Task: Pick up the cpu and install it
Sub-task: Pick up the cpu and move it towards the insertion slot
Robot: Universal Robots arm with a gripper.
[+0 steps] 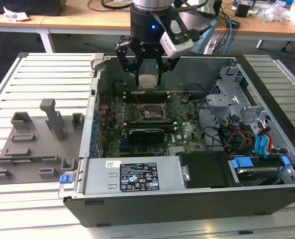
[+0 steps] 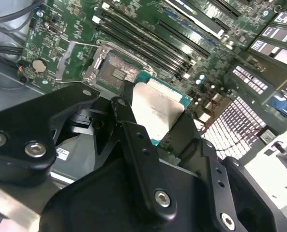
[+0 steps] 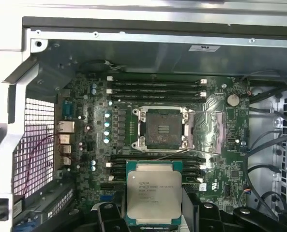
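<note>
Over motherboard (image 3: 225,150): tool (image 1: 148,78) clamps one cpu (image 3: 154,198); one socket (image 3: 161,128) empty.

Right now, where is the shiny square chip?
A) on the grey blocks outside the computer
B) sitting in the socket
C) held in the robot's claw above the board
C: the gripper holds the cpu by its edges above the motherboard, and the socket is empty.

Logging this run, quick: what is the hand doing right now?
Hand: shut on the cpu, over the motherboard.
</note>
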